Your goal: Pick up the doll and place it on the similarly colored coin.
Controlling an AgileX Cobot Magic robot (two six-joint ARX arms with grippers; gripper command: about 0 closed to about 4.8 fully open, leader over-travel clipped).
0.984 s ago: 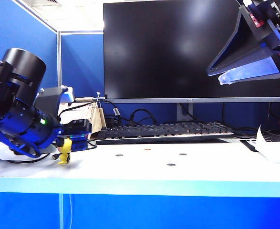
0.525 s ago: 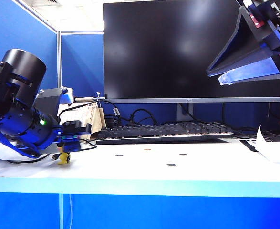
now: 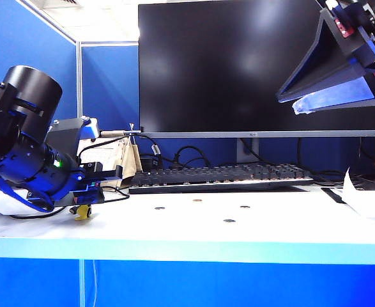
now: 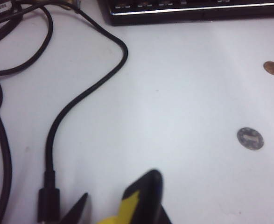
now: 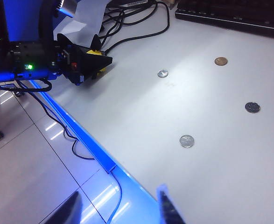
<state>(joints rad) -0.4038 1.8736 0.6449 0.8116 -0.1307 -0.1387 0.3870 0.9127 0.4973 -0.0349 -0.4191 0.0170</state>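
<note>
The yellow doll (image 3: 83, 213) stands at the left of the white table, mostly hidden behind my left gripper (image 3: 90, 195). In the left wrist view its yellow ear (image 4: 129, 205) lies against one black finger (image 4: 148, 186). My left gripper (image 4: 119, 187) is shut on the doll, as the right wrist view also shows (image 5: 95, 56). The copper coin (image 4: 273, 68) (image 3: 197, 200) (image 5: 221, 61) lies near the keyboard, well apart from the doll. My right gripper (image 3: 292, 101) hangs high at the right, open and empty (image 5: 118, 196).
Three grey coins (image 5: 162, 73) (image 5: 252, 107) (image 5: 186, 141) lie around the copper one. A black keyboard (image 3: 219, 176) and a monitor (image 3: 251, 64) stand behind. Black cables (image 4: 80, 98) curl beside the doll. White paper (image 3: 366, 198) lies at the right. The table's front edge (image 5: 104, 158) is close.
My left gripper's jaws have closed in around the doll, which now leans and is mostly covered. The right arm has stayed still.
</note>
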